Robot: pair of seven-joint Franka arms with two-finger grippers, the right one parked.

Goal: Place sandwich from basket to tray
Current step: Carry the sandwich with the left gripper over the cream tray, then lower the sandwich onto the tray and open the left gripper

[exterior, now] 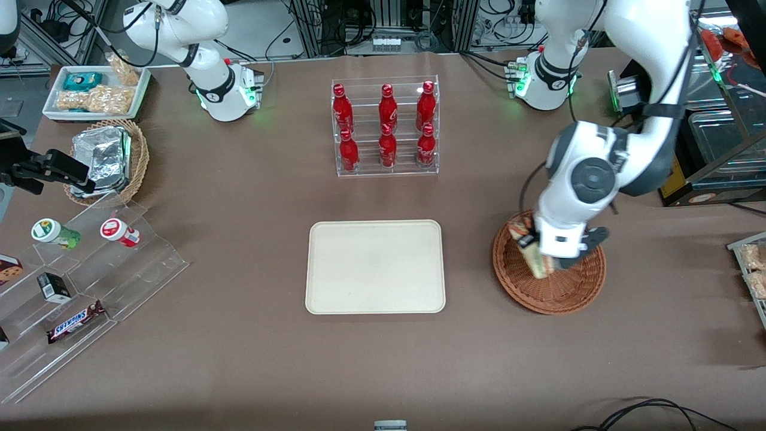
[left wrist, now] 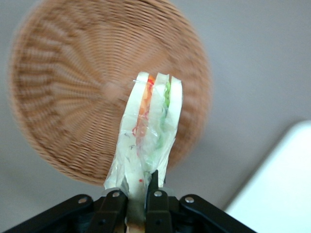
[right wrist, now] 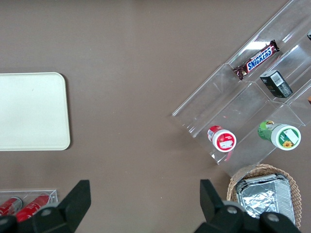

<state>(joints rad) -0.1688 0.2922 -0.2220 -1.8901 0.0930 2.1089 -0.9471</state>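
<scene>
My left gripper [exterior: 541, 258] hangs above the reddish-brown woven basket [exterior: 559, 290], shut on the wrapped sandwich [exterior: 528, 245]. In the left wrist view the sandwich [left wrist: 150, 131] stands out from between the black fingers [left wrist: 154, 191], its pale bread and red and green layers showing through clear wrap, lifted clear of the basket [left wrist: 63, 97] below it. The cream tray [exterior: 375, 266] lies flat beside the basket, toward the parked arm's end, with nothing on it; a corner of the tray [left wrist: 277, 189] shows in the wrist view.
An acrylic rack of red bottles [exterior: 386, 126] stands farther from the front camera than the tray. A clear stepped stand with snacks [exterior: 78, 287], a tan basket of foil packs [exterior: 111, 158] and a white tray of snack bags [exterior: 96, 90] sit toward the parked arm's end.
</scene>
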